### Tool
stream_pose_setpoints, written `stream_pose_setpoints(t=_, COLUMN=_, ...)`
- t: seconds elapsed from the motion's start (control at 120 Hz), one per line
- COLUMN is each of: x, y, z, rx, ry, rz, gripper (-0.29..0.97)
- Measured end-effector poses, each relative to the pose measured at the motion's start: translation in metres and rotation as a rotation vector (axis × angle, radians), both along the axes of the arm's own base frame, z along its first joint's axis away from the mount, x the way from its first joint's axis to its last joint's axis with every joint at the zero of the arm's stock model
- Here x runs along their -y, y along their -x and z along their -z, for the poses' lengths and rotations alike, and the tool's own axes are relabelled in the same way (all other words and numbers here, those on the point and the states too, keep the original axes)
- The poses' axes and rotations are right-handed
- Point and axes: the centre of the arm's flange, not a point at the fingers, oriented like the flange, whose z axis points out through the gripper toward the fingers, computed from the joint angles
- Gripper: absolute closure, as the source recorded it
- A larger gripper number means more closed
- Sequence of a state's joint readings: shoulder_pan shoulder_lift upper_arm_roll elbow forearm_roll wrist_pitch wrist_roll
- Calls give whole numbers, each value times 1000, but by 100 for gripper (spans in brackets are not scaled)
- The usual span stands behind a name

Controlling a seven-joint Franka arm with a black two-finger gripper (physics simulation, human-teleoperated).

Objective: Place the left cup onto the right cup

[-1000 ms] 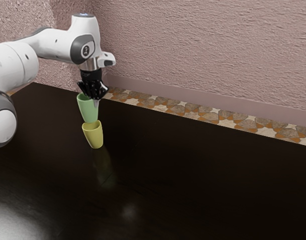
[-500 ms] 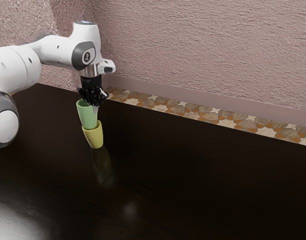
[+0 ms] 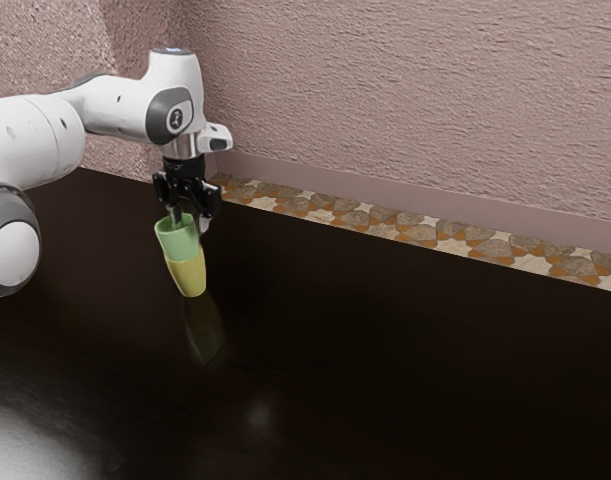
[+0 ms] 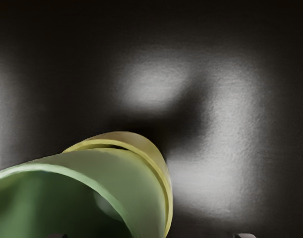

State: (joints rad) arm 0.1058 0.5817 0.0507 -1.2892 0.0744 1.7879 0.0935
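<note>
The green cup (image 3: 178, 238) sits nested inside the yellow cup (image 3: 188, 273), which stands on the dark table (image 3: 385, 330) near its left rear part in the exterior view. Both lean slightly to the exterior view's left. My gripper (image 3: 188, 214) hangs just above the green cup's rim, open, with its fingers spread apart and no grip on the cup. In the wrist view the green cup (image 4: 67, 198) lies right under my hand, with the yellow cup's rim (image 4: 151, 158) ringing it.
A pink textured wall with a patterned tile strip (image 3: 405, 225) runs behind the table. The glossy tabletop stretches wide toward the exterior view's right and front.
The green cup has gone down into the yellow cup. My fingers, shut on its rim before, have spread open and let it go.
</note>
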Motion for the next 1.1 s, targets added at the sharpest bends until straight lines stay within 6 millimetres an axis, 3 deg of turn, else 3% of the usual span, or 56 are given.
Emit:
stream_pose_setpoints(t=0.283, x=1, y=0, z=-5, rx=7, ry=-1, rz=2, gripper=6)
stream_pose_setpoints(t=0.367, x=5, y=1, z=-20, rx=27, ry=-6, rz=8, gripper=4)
stream_pose_setpoints(t=0.467, x=8, y=7, z=-56, rx=73, ry=-17, rz=15, gripper=3)
stream_pose_setpoints(t=0.592, x=15, y=36, z=-95, rx=93, ry=-20, rz=21, gripper=1)
stream_pose_setpoints(t=0.792, x=25, y=87, z=-131, rx=86, ry=-10, rz=23, gripper=1)
stream_pose_setpoints(t=1.1, x=28, y=115, z=-141, rx=27, ry=9, rz=7, gripper=0)
